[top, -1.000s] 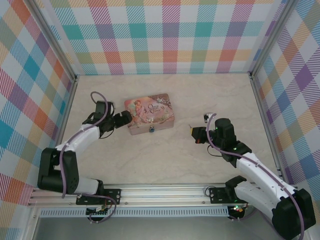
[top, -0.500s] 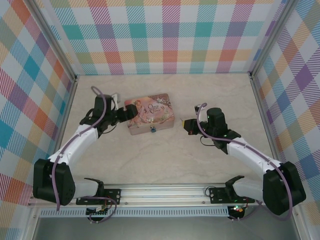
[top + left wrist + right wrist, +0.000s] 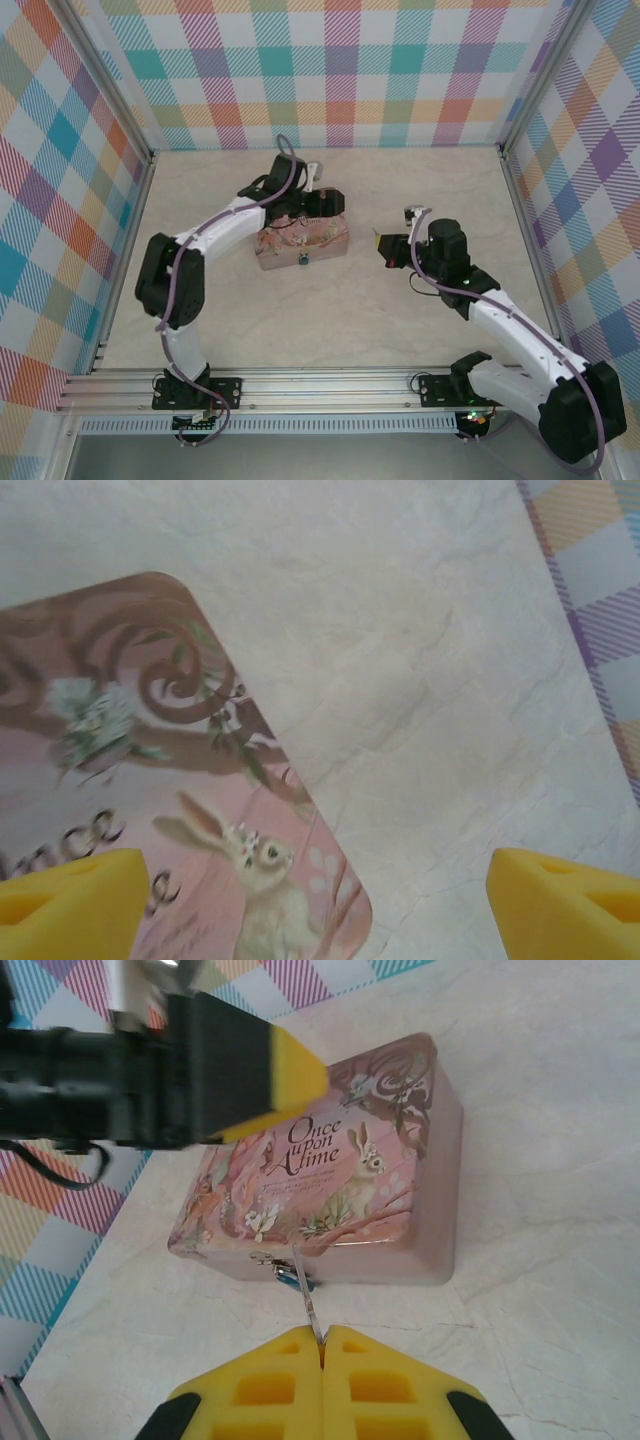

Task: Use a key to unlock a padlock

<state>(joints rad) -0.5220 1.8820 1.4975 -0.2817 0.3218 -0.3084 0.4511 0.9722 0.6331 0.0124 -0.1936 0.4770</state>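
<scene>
Key pinched, padlock hanging on the tin

The right gripper (image 3: 322, 1335), its 2 fingers pressed together on the key (image 3: 311, 1310), sits at 3 o'clock from the pink tin (image 3: 300, 240). The padlock (image 3: 290, 1274) hangs at the tin's 6 o'clock side. The left gripper (image 3: 320, 900) hovers spread wide over the lid.

key (image 3: 310, 1312): head hidden between right gripper (image 3: 322, 1336) pads | padlock (image 3: 289, 1273): blurred (too small) | tin (image 3: 150, 780): cropped

Bright, even light is falling from above, leaving faint shadows on the bench (image 3: 330, 310). The left wrist view is looking soft; the right wrist view is blurring at upper left, the right end effector (image 3: 322, 1350) showing crisp.
</scene>
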